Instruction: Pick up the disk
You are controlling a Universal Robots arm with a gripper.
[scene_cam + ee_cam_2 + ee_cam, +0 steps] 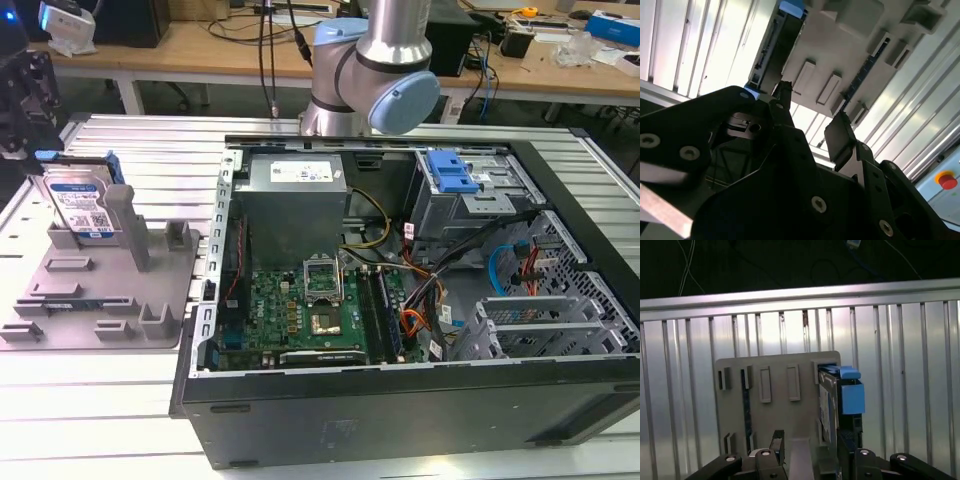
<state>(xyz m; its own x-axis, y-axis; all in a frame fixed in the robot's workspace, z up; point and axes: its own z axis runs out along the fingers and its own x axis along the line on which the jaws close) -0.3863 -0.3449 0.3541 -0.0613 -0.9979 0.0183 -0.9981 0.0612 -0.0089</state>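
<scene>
slatted table (100,420) | disk (80,205) upright in grey holder (110,290) | claw (810,112) spread, close above

Exterior view: set high and well back, looking down at a slant across the open computer case (420,410) and the ribbed metal table (150,150); the grey fixture plate (100,300) lies at the exterior view's left.
First wrist view: above the fixture plate, facing steeply down, fairly near.
Second wrist view: close behind the gripper (812,110), looking obliquely past its fingers (840,137).
Shared ground: all three take in the fixture plate and the table's ribs.
</scene>
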